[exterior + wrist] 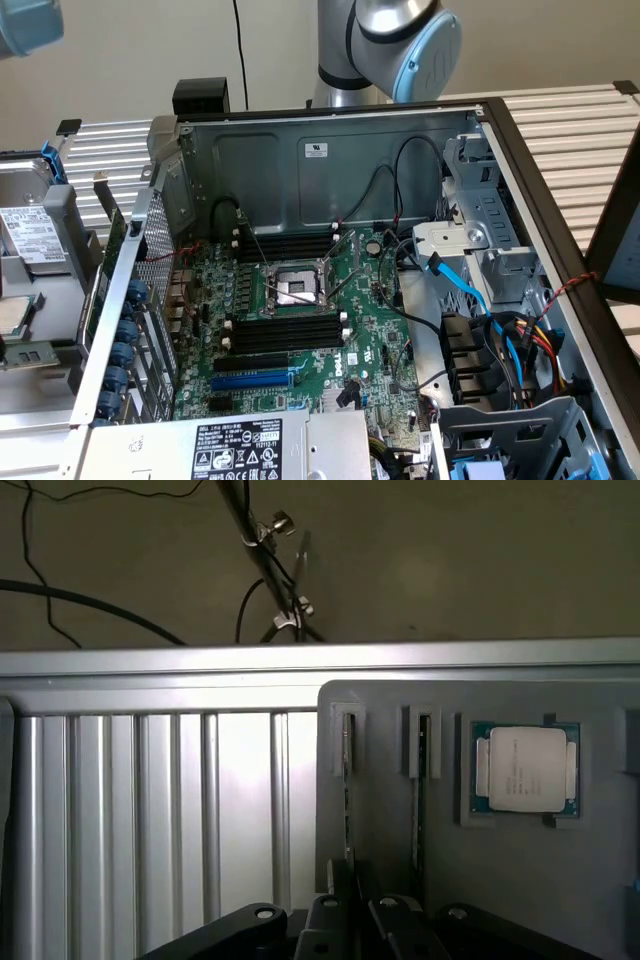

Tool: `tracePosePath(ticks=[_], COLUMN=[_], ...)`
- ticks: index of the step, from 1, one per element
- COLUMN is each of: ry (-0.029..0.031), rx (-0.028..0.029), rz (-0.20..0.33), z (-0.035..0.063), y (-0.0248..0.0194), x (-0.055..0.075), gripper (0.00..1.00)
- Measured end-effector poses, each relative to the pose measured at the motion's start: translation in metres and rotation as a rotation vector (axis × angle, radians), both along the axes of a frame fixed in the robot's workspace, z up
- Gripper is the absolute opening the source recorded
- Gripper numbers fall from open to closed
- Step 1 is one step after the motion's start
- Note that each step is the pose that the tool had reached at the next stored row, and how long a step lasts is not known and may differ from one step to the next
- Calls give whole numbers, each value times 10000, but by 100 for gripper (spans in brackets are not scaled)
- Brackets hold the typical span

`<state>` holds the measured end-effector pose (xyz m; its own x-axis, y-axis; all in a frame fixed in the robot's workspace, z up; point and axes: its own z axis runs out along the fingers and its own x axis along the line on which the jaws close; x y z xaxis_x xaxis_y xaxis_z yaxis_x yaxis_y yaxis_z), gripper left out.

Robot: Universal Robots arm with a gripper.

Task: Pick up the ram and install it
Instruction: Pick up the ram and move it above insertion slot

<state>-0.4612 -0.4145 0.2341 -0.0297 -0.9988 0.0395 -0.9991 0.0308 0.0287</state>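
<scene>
The ram (347, 780) is a thin stick standing on edge in a slot of a grey holder (390, 830). A second stick (424, 780) stands in the neighbouring slot. My gripper (352, 880) hangs right at one end of the first stick, in line with it; whether it touches or grips the stick is not visible. In the exterior view the open computer case shows the green motherboard (370, 330) with long black slots (285, 335) on either side of the processor socket (295, 288). The arm's base (400, 40) rises behind the case.
A processor chip (525, 768) lies in a recess of the holder beside the sticks. The holder rests on a ribbed aluminium table (150, 820). Inside the case, blue and black cables (480, 300) and a drive cage (500, 250) crowd the exterior view's right; a power supply (240, 450) sits in front.
</scene>
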Motion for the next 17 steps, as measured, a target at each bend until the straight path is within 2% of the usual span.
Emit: tracePosePath(ticks=[4,12,17], ry=[0,4,1], rx=[-43,-49,-52], rz=[0,0,-1], z=[36,46,177], y=[0,1,3], x=[0,-1,-1], gripper=[14,14,14])
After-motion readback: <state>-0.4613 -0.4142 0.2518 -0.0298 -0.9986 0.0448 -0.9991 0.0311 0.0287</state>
